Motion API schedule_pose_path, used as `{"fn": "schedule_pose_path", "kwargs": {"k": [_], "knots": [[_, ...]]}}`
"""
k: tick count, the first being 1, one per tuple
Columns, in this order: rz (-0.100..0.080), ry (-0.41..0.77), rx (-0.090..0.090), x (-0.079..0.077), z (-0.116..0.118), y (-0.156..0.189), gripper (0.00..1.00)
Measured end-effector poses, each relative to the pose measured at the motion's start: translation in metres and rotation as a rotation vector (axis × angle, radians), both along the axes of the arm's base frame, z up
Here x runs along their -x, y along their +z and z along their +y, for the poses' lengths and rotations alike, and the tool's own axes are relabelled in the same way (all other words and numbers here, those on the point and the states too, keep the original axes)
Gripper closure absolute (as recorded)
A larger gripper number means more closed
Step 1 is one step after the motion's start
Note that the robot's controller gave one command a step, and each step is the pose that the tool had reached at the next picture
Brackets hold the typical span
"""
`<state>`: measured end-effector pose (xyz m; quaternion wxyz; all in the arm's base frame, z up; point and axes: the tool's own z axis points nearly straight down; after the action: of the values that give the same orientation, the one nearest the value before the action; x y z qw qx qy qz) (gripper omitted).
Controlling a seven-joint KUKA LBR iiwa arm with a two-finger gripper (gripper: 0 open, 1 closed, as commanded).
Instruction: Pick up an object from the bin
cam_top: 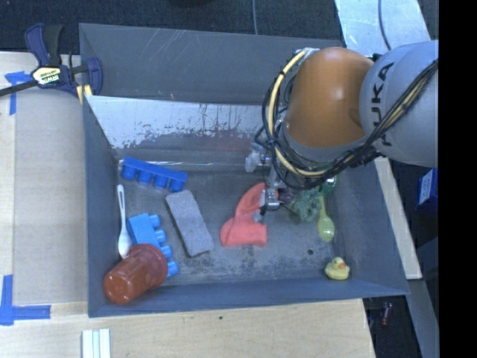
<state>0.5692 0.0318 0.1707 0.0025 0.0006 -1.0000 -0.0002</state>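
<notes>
Gripper (270, 198) is hanging low near the middle of the bin (100, 222), at the upper right edge of a red crumpled soft piece (244, 228); whether it is open or closed cannot be told. A green toy (313, 206) is lying just to its right, and a grey block (188, 222) is lying left of the red piece.

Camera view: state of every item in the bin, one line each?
Red cloth: crumpled.
Pincer: low, at the cloth's right edge.
Jar: lying on its side.
Sponge: lying flat.
Spoon: lying flat.
Long brick: lying flat.
Short brick: flat, against the jar.
Duck: upright.
</notes>
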Motion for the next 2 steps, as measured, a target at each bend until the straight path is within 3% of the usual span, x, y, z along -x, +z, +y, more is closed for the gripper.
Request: {"fn": "schedule_pose_path", "kwargs": {"k": [1, 2], "knots": [[-0.008, -0.001, 0.000, -0.002, 0.000, 0.005, 0.00], [-0.013, 0.087, 0.000, 0.018, -0.023, -0.040, 0.00]]}}
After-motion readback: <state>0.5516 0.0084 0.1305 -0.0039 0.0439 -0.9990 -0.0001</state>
